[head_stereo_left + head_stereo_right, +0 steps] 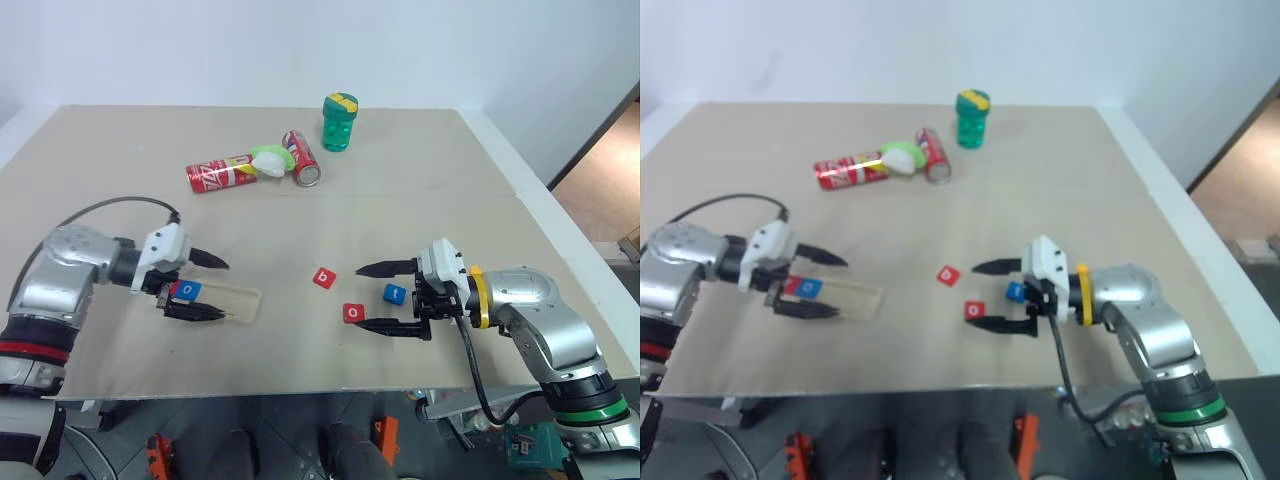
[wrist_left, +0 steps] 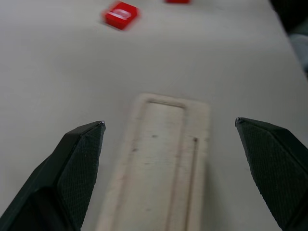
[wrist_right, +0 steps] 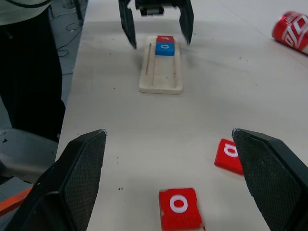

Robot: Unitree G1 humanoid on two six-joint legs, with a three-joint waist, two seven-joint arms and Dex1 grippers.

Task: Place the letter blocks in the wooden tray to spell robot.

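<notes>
The wooden tray (image 1: 232, 304) lies on the table at the left, with a red block (image 3: 165, 38) and a blue "o" block (image 1: 186, 291) side by side at its left end. My left gripper (image 1: 226, 290) hovers open over that end, one finger on each side of the tray (image 2: 163, 159). A red "b" block (image 1: 323, 278), a red "o" block (image 1: 353, 313) and a blue block (image 1: 394, 293) lie loose on the table at centre right. My right gripper (image 1: 358, 298) is open and points left, with the blue block below its fingers and the red "o" (image 3: 179, 208) near its tips.
Two red soda cans (image 1: 222, 174) lie at the back with a green and white object (image 1: 270, 160) on them. A green jar with a yellow lid (image 1: 339, 122) stands behind them. The table's right edge (image 1: 560, 230) runs close to my right arm.
</notes>
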